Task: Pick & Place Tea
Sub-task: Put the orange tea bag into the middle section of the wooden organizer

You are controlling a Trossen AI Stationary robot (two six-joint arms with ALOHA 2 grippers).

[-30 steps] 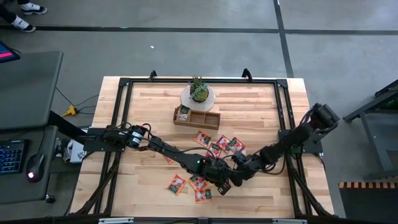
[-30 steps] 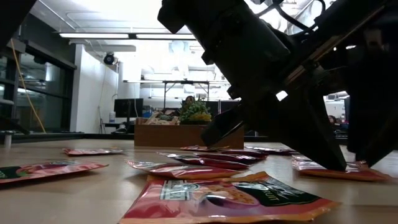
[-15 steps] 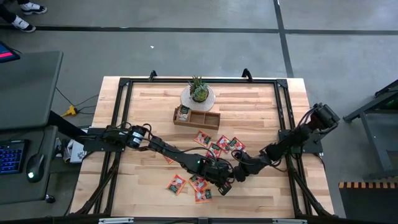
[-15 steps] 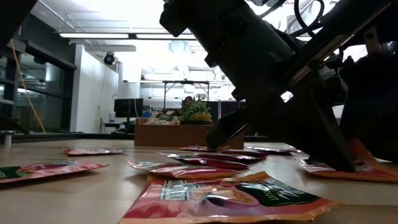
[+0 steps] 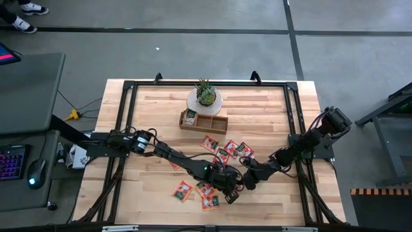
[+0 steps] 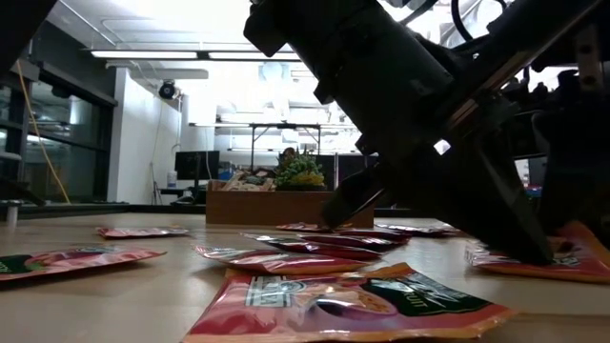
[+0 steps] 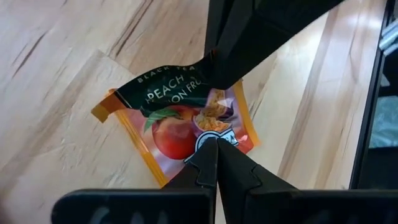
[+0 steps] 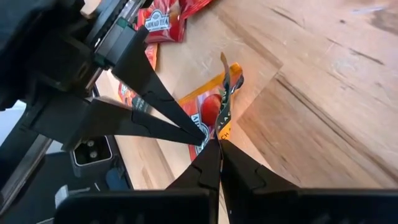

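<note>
Red-orange with a dark green band, one tea sachet (image 7: 180,121) lay on the pale wooden bench (image 5: 161,106) at its front, between the two grippers. The left gripper (image 7: 216,144) had its jaws together, pressing their tips down on the sachet's face. The right gripper (image 8: 214,144) met it from the opposite side, its jaws clamped on the sachet's edge, which stood lifted and tilted off the wood while the rest of the packet stayed low. In the high view both arms converged there, the left gripper (image 5: 230,188) and right gripper (image 5: 246,182) just beside each other. More sachets (image 5: 226,150) lay scattered near them, a few others (image 5: 183,191) nearer the front edge. Farther back stood a wooden tray (image 5: 203,122) and a potted plant (image 5: 205,95).
</note>
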